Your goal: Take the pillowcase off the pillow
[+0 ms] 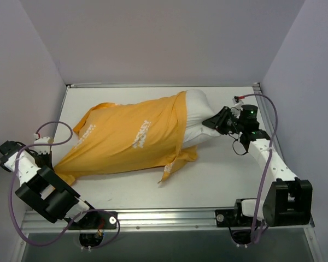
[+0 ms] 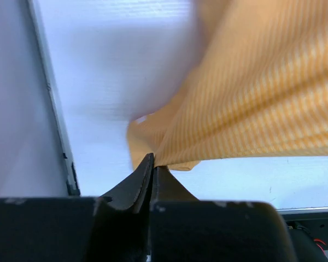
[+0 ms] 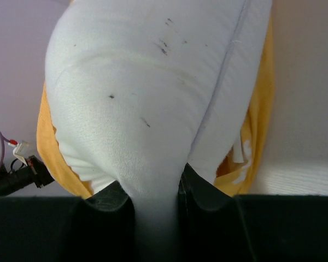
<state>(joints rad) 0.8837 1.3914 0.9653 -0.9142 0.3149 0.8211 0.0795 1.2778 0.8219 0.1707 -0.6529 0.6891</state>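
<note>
My left gripper [image 2: 152, 162] is pinched tight on the near-left corner of the pillowcase [image 1: 126, 139] while my right gripper [image 3: 153, 188] clamps the bared right end of the pillow [image 1: 197, 109], whose long axis runs between them, so the cover should slide off leftward.

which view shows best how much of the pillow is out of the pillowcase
Top external: the pillow shows its whole bare end poking out of the pillowcase. Right wrist shows only that end, close up; left wrist shows only pillowcase.
</note>
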